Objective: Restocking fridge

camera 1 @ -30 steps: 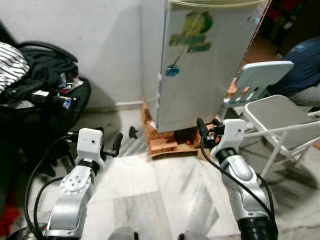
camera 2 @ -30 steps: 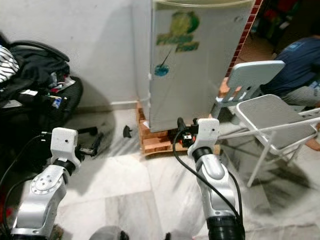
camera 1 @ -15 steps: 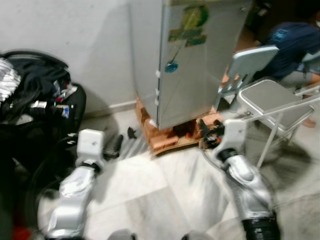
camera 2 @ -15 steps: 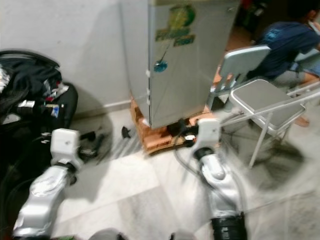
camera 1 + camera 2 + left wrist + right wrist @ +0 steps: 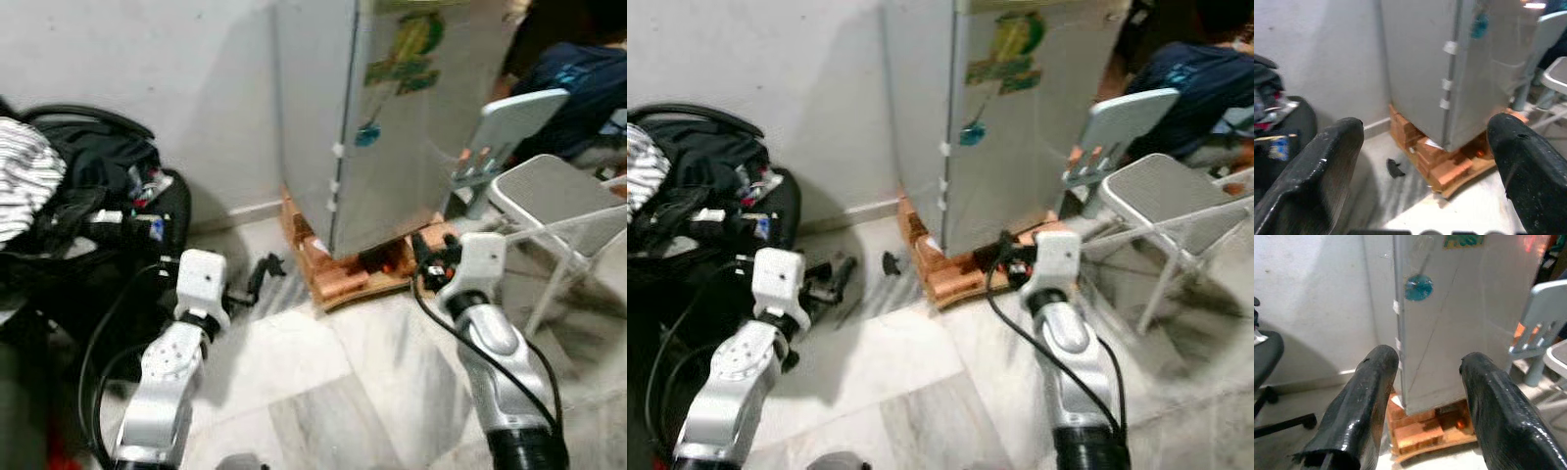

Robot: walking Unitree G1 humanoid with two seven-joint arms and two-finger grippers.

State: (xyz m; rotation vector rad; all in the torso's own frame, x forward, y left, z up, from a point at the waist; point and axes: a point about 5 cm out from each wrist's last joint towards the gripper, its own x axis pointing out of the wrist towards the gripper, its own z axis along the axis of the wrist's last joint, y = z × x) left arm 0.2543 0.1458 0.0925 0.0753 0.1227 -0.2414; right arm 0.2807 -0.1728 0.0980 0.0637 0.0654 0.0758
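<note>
While both empty pincers, left pincer (image 5: 1425,161) and right pincer (image 5: 1422,406), gape wide before the closed fridge (image 5: 411,117), the nearby folding chair (image 5: 558,196) risks snagging the right arm.

Pale marble floor (image 5: 323,392) here, grey-veined tiles running up to a white wall. Standing on it, a bed of orange bricks (image 5: 338,279), and the grey fridge (image 5: 392,147) sits on top of those bricks, door shut, with a green sticker and a small blue one on the front. Just beside the bricks, on the wall side, a small black object (image 5: 269,266) lies on the tiles; what it is cannot be made out. Off to the robot's right, a white folding chair (image 5: 549,201) has its legs on the floor. To the left, a black chair heaped with dark clothes and bags (image 5: 88,206) stands by the wall.
</note>
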